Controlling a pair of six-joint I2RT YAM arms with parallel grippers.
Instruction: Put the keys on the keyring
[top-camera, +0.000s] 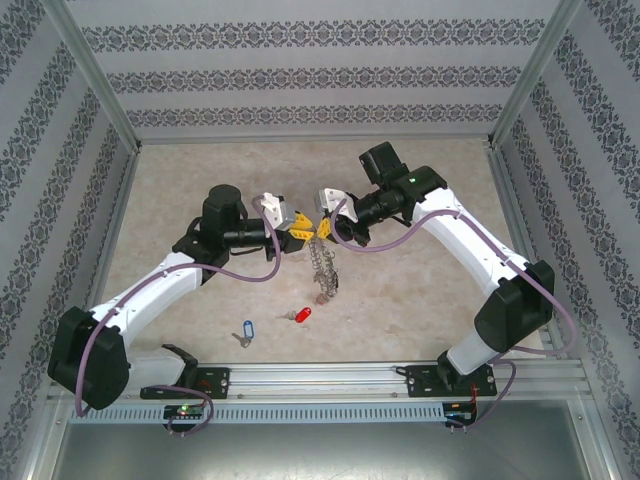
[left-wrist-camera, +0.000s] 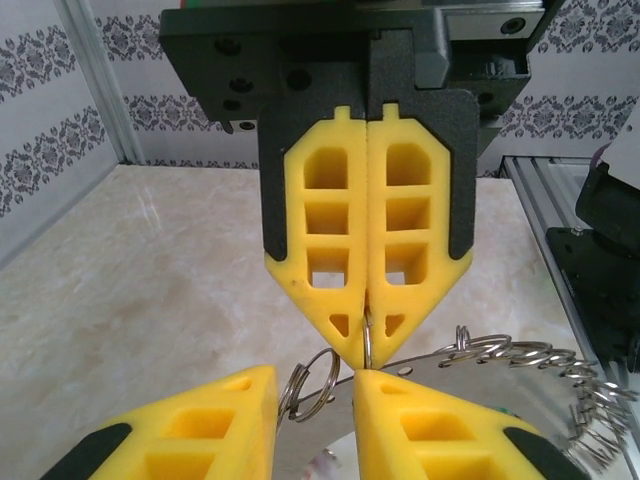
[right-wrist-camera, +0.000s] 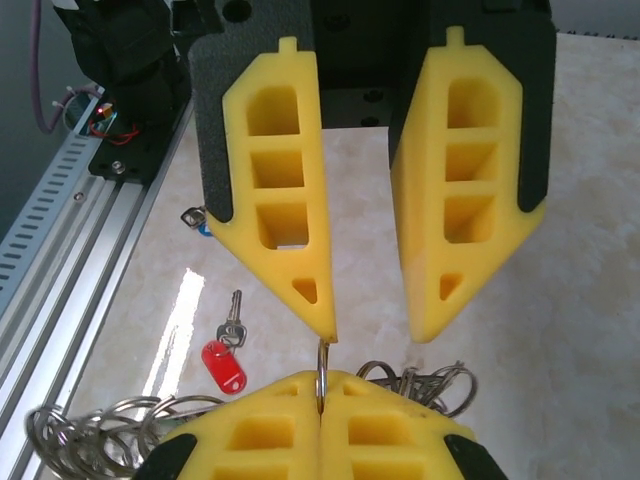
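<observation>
**Right tool pinches the keyring; two keys lie loose**

The right tool (right-wrist-camera: 321, 388) is closed, its two yellow fingers pressed together on a thin wire loop of the keyring (top-camera: 322, 268). The left tool (left-wrist-camera: 315, 374) faces it tip to tip with its jaws apart. In the right wrist view one of its fingertips (right-wrist-camera: 322, 318) sits just beside that same loop; I cannot tell whether it touches. The two tools meet above the middle of the worktop (top-camera: 190, 180).

There is one keyring. It hangs from the right tool's grip and trails down toward the near edge; whether its lower end rests on the worktop I cannot tell. Many small wire loops fringe it, too tangled to count.

Two keys lie flat on the worktop, apart from the keyring and from each other. The red key (right-wrist-camera: 224, 364) is the nearer to the keyring. The blue key (top-camera: 245, 331) lies further left, near the front rail (top-camera: 330, 378).

Patterned walls (top-camera: 300, 75) enclose the worktop on three sides.
</observation>
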